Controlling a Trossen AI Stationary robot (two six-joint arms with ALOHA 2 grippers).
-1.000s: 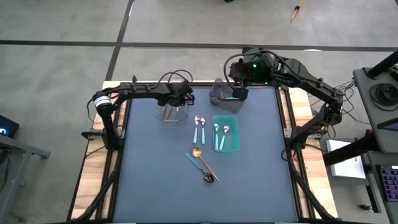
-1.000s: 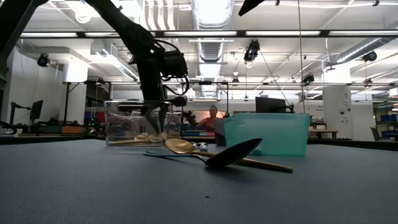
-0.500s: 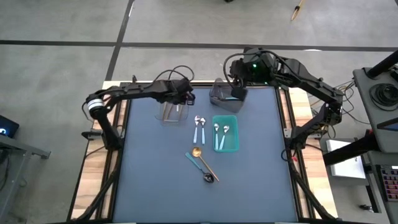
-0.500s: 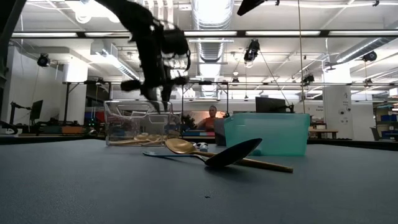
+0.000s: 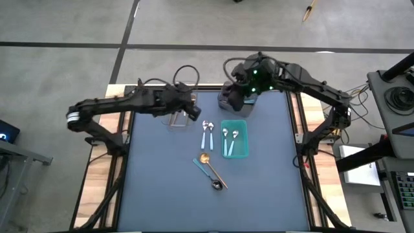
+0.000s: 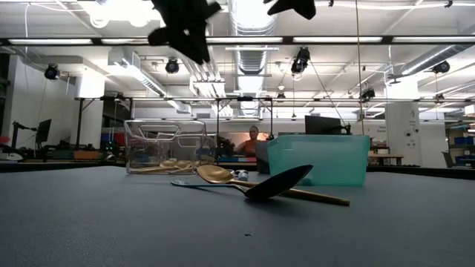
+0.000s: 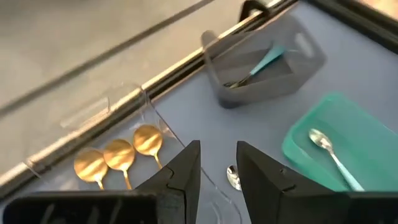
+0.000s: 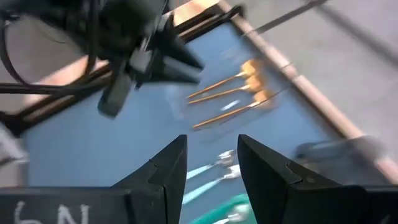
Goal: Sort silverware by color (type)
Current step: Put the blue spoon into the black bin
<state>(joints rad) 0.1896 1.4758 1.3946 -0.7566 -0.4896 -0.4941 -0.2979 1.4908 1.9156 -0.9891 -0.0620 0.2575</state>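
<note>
My left gripper (image 5: 191, 111) hangs open and holds nothing. It is high above the clear bin (image 5: 177, 118), where three gold spoons (image 7: 118, 155) lie. My right gripper (image 5: 231, 98) is also open and holds nothing, high over the grey bin (image 5: 226, 102), which holds a teal-handled spoon (image 7: 264, 62). The teal bin (image 5: 243, 150) holds two spoons with light-blue handles (image 5: 229, 139). Two more light-blue spoons (image 5: 207, 133) lie on the mat beside it. Toward the near side a gold spoon (image 5: 212, 167) lies crossed with a dark spoon that has a teal handle (image 5: 208, 173).
The clear and grey bins stand at the far side of the dark mat (image 5: 162, 194), the teal bin nearer, in front of the grey one. The loose spoons lie mid-table. Bare mat stretches left, right and toward the near edge. A person (image 6: 254, 139) sits in the room beyond the table.
My left gripper has risen out of the clear bin and drifted toward the table's right and near side, rolling as it went. The gold spoons stay in the bin. My right gripper has rolled about its own axis and shifted a little toward the table's left, above the grey bin.
</note>
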